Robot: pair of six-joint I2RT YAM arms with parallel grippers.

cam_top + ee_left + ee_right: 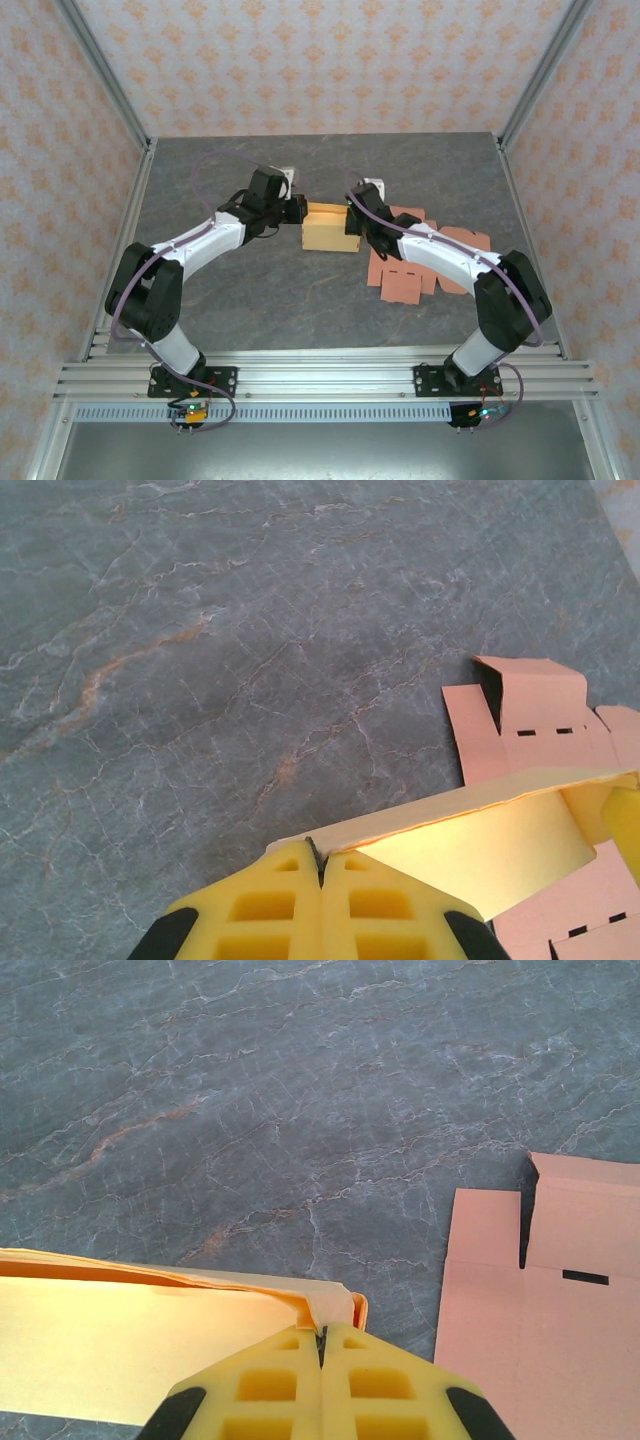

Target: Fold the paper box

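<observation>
No text, label, brand, number or sign is showing readably anywhere. The paper box [331, 228] is showing plain yellow faces, and the flat pink cardboard [405, 285] at its four o'clock is showing only cut slots.

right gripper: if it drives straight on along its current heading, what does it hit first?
Right gripper, shut on the yellow paper box corner, likely meets bare table first. It seems tilted downward, though depth is unclear. The pink flat box lies off to the side.
</observation>
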